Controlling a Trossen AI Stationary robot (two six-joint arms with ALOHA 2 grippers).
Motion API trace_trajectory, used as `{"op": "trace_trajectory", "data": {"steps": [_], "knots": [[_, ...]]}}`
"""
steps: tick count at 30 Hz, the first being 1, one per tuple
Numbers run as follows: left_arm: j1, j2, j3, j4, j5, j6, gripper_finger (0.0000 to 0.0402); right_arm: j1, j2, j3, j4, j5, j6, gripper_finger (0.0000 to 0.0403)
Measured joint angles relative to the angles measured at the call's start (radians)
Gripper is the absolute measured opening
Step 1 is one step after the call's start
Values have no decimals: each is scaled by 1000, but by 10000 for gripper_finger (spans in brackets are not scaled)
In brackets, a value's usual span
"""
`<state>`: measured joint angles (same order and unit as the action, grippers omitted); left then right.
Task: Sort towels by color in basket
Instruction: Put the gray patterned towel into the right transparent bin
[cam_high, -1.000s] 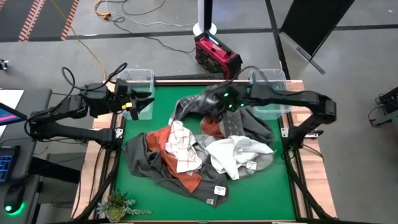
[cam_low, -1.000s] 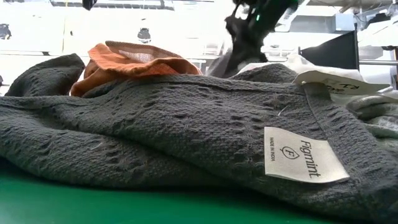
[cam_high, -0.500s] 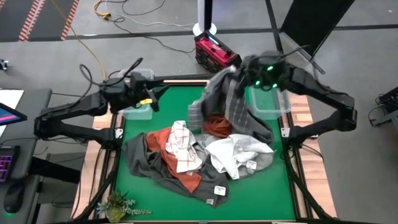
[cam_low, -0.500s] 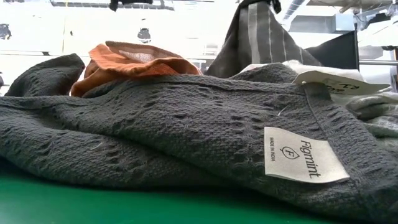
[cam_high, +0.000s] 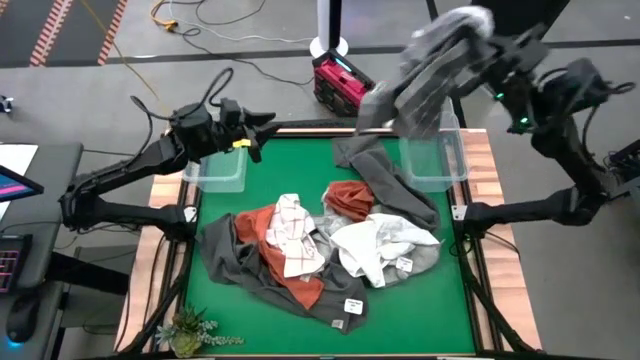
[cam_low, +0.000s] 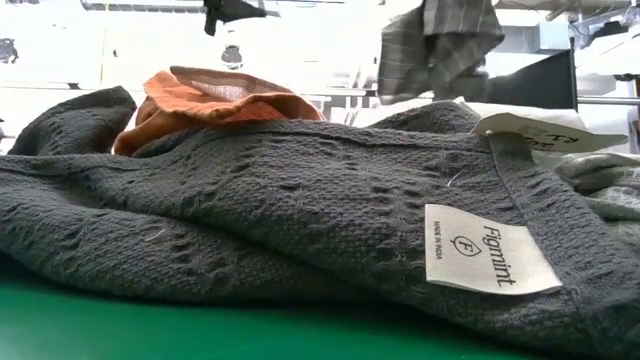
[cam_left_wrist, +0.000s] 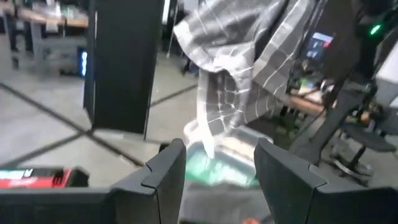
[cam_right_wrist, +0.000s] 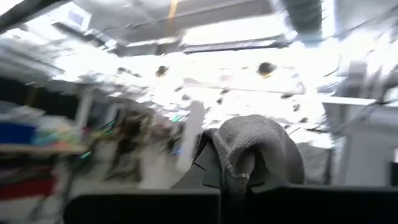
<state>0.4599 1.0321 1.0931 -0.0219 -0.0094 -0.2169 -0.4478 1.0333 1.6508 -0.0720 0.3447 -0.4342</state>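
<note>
My right gripper (cam_high: 485, 35) is high above the table's far right corner, shut on a grey checked towel (cam_high: 415, 80) that hangs below it, over the right bin (cam_high: 437, 165). Across from it, my left gripper (cam_left_wrist: 217, 180) stands open and level above the far edge near the left bin (cam_high: 215, 168), facing the hanging towel (cam_left_wrist: 242, 68), with nothing between its fingers. The other towels lie heaped on the green mat: rust orange (cam_high: 290, 260), white with red checks (cam_high: 295, 235), white (cam_high: 375, 245) and dark grey (cam_high: 235, 255). My right gripper pinches a bunched fold (cam_right_wrist: 249, 152) at the top of the grey checked towel between its two fingers; several layers bulge past the fingertips. The fingers slant upward. The towel hangs slack below them, its lower end (cam_left_wrist: 205, 140) clear of the pile and the bin.
A dark grey striped cloth (cam_high: 390, 185) lies on the mat under the hanging towel. In the low view a dark grey towel with a label (cam_low: 300, 200) fills the foreground. A small plant (cam_high: 190, 330) stands at the near left corner. A red box (cam_high: 345, 85) sits on the floor beyond the far edge.
My right gripper has swung up and toward the far right corner, tipping from pointing down to slanting upward. It has drawn the grey checked towel out of the pile and lifted it clear. My left gripper has moved toward the far edge and rightward, still open.
</note>
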Motion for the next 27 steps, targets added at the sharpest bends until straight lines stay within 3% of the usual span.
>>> {"op": "trace_trajectory", "data": {"steps": [5, 13, 18, 23, 27], "knots": [[21, 0, 0, 28, 5, 11, 180, 0, -40, -1, 37, 4, -71, 25], [25, 0, 0, 27, 5, -2, 180, -1, -24, 0, -311, 29, 102, 27], [25, 0, 0, 28, 5, -4, 180, -22, 46, -5, -431, 171, 180, 22], [25, 0, 0, 28, 5, -4, 180, -74, 90, -1, -419, 473, 80, 24], [24, 0, 0, 27, 5, -4, 180, -104, 94, -2, -480, 525, 51, 26]]}}
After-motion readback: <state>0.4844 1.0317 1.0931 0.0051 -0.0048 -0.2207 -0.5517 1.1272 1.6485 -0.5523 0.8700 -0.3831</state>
